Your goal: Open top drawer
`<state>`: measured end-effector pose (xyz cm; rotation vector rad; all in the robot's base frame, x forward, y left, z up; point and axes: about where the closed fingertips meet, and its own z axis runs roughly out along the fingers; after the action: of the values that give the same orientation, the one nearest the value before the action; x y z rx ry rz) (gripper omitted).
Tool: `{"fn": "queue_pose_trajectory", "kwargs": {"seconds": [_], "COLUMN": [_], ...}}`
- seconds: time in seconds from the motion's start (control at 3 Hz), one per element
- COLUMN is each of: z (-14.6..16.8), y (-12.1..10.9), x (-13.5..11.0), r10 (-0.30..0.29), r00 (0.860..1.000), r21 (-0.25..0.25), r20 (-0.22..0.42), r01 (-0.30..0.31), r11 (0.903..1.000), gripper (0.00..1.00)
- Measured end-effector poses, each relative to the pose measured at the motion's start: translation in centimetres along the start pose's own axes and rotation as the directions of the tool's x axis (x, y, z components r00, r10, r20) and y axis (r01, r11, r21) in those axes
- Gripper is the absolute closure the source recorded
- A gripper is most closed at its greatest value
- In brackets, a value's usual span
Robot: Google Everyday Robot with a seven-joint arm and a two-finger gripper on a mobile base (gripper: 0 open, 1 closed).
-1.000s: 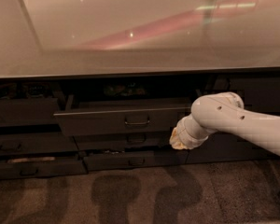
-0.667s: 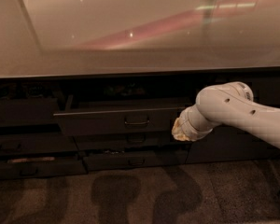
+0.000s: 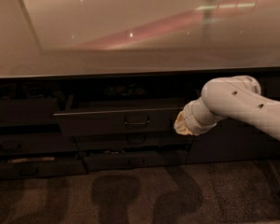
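Note:
The top drawer [image 3: 107, 122] is a wide dark drawer under the counter. It stands pulled partly out, with a small black loop handle [image 3: 137, 122] at the middle of its front. My gripper [image 3: 182, 124] sits at the end of the white arm [image 3: 233, 101], which reaches in from the right. The gripper is at the right end of the drawer's front, level with the handle and to the right of it. The inside of the drawer is dark and mostly hidden.
A pale glossy countertop [image 3: 130, 36] overhangs the drawers. Narrower dark drawers sit below [image 3: 135, 160] and to the left [image 3: 18, 146], some slightly out. A plain dark cabinet door [image 3: 233, 146] is behind the arm. Brown floor [image 3: 130, 195] lies in front.
The arm and gripper have risen a little and shifted slightly right beside the drawer's right end. The drawer itself stays open by the same amount.

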<state>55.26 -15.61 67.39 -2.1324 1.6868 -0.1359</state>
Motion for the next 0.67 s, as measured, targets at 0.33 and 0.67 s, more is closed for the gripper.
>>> {"fn": "queue_pose_trajectory", "kwargs": {"seconds": [0.33,0.67], "z": [-5.1,-5.18], "y": [-3.77,-3.86], "x": [1.03,1.05], "r10": [0.04,0.04], "r00": [0.999,0.999], "r21": [0.067,0.068], "r20": [-0.017,-0.017], "r01": [-0.039,-0.039], "r11": [0.997,0.9969], "gripper": [1.0,1.0]}}
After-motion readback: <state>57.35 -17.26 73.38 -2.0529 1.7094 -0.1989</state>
